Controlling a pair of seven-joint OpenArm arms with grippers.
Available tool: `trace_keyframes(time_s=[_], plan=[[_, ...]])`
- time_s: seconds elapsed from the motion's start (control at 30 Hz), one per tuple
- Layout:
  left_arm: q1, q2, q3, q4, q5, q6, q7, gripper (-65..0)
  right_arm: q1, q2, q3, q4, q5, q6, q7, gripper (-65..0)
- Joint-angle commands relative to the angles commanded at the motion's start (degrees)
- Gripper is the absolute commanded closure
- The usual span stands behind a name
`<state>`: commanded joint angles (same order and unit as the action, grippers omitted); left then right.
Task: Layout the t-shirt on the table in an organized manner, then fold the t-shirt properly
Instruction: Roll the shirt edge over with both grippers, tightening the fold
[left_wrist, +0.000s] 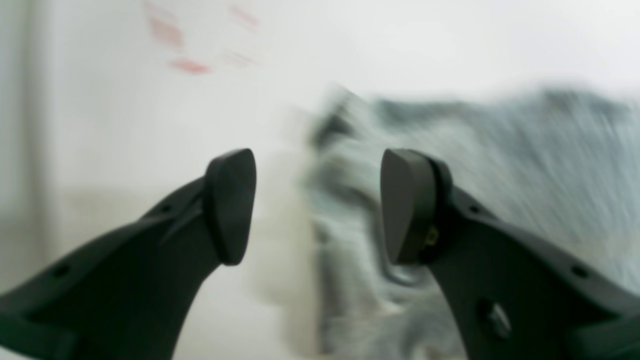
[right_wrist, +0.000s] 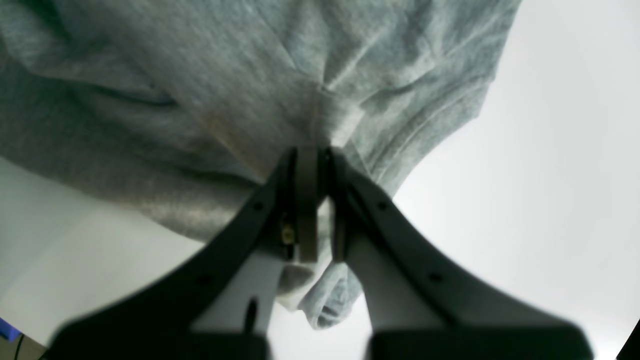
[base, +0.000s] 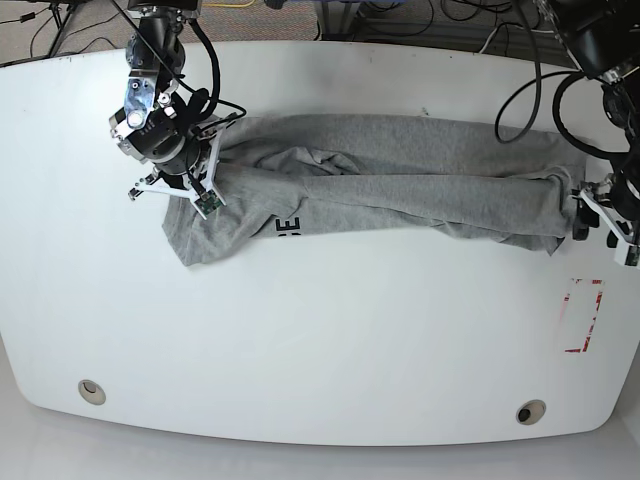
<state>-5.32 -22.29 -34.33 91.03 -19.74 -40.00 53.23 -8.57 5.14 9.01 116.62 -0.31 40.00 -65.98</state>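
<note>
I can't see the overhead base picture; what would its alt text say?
A grey t-shirt lies stretched in a rumpled band across a white table. The right claw pinches one end and the left claw sits at the other.

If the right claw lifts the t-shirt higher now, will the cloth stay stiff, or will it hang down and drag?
Probably it will hang. The t-shirt already lies in soft, rumpled folds, and cloth bunches around the right claw, so it looks floppy. It stretches far across the table, so the far end would likely drag.
</note>
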Motion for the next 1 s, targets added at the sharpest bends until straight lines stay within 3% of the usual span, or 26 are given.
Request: trace_keyframes(time_s=[0.43,0.83,1.0], plan=[[-6.1,0.0,0.4,-18.5,0.3,0.0,0.0,-37.5,0.1,-3.1,-0.1,-0.1,0.0,0.0,0.3,-4.0],[-6.2,0.1,0.4,-20.6,0.2,0.0,-0.2,-37.5,0.0,-3.2,-0.1,-0.1,0.1,0.0,0.3,-4.0],[-7.5,0.2,3.8,-22.5,0.1,0.0,-0.2,-37.2,0.0,-3.2,-0.1,-0.1,0.1,0.0,0.3,-4.0]])
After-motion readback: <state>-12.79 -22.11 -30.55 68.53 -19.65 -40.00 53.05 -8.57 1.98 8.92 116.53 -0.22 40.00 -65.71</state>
